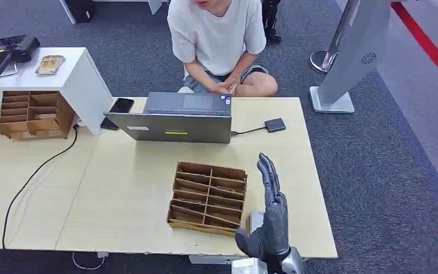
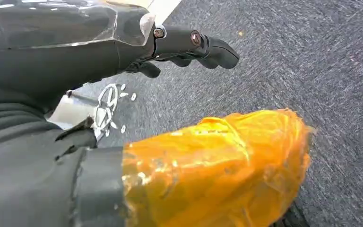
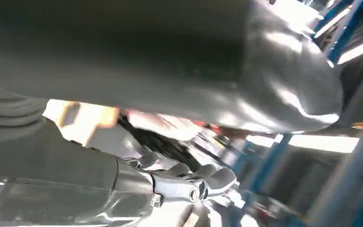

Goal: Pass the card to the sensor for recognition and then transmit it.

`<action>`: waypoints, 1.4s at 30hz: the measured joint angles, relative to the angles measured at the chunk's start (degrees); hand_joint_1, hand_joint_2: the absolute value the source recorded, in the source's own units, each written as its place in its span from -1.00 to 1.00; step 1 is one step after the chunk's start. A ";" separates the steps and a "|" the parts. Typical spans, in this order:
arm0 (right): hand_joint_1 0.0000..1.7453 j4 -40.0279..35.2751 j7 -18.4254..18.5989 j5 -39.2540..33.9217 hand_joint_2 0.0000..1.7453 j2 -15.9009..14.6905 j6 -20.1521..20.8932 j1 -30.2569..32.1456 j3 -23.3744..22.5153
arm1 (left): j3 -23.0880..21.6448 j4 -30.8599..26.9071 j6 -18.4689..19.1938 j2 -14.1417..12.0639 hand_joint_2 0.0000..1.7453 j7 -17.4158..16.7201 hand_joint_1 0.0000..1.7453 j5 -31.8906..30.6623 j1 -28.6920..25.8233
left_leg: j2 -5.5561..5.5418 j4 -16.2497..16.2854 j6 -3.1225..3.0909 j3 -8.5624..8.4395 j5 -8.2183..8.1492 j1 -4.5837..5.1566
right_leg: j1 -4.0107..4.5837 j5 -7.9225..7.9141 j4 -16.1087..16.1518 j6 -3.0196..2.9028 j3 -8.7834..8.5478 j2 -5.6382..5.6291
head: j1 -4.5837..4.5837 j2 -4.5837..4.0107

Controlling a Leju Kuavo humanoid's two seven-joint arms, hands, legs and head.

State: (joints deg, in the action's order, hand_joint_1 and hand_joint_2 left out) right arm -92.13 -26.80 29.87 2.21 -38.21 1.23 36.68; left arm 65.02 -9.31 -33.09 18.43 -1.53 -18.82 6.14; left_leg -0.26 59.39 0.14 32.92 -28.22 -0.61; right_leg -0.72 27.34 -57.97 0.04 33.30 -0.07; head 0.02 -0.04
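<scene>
The right hand (image 1: 270, 214) is raised over the near right part of the wooden table (image 1: 125, 188), fingers straight and pointing away from the robot, thumb set apart, holding nothing; it stands just beside the right end of the compartmented wooden card rack (image 1: 208, 197), not touching it; the rack's slots look to hold thin cards edge-on, though no single card can be made out; the small dark card reader (image 1: 275, 125), taken to be the sensor, lies further off, cabled to the grey laptop (image 1: 174, 118), and a person (image 1: 217, 40) sits beyond the table's far edge; the left hand (image 2: 189, 47) hangs above grey carpet, fingers open and extended, holding nothing; the task seems at its opening, no card yet taken; next the right hand would need to swing left over the rack, descend and pinch one card from a slot.
</scene>
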 joint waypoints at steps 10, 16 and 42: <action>-1.00 -0.41 -5.11 -21.62 -1.00 -0.22 5.59 4.30 0.55 | 0.00 0.61 -0.17 0.00 -1.00 1.03 -1.00 2.47 0.19 | 0.03 0.00 0.00 0.01 -0.01 0.00 | 0.00 0.01 0.00 0.00 0.02 -0.02 | 0.00 0.00; -1.00 -0.48 -5.11 -24.12 -1.00 -0.42 6.67 4.48 0.94 | 0.00 0.79 -0.17 -0.02 -1.00 1.05 -1.00 3.21 0.22 | 0.03 0.00 0.00 -0.01 0.00 0.00 | 0.00 0.00 0.00 0.00 0.02 -0.03 | 0.02 0.00; -1.00 -0.33 -4.94 -24.95 -1.00 -0.98 7.15 4.21 1.94 | 0.00 0.96 -0.20 -0.02 -1.00 1.14 -1.00 4.83 0.25 | 0.03 0.00 0.00 0.00 0.00 0.00 | 0.00 0.01 0.00 0.00 0.02 -0.03 | 0.02 0.00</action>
State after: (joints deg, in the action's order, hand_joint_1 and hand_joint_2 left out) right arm -92.45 -31.74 4.92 1.22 -31.06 5.44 38.62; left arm 65.02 -8.35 -33.29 18.40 -0.39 -13.99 6.40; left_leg -0.24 59.39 0.14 32.92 -28.23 -0.62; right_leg -0.72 27.35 -57.97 0.04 33.32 -0.10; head 0.04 -0.04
